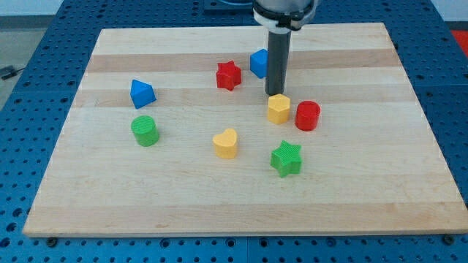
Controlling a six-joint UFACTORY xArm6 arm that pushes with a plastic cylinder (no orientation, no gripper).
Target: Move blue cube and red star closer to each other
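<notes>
On the pale wooden counter [146,197], my tip [276,94], a plain rod end effector with no jaws to part, sits just right of the blue plastic cube [258,63] and touches the yellow hexagonal block [278,108], risking shoving it instead; the red plastic star [228,75] lies near the cube's left; no writing visible.

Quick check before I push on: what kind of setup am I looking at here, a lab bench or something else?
Most likely a lab or test bench. A pale wooden board lies on a blue perforated table, and small coloured blocks such as the red star and blue cube sit on it, with my tip among them.
</notes>
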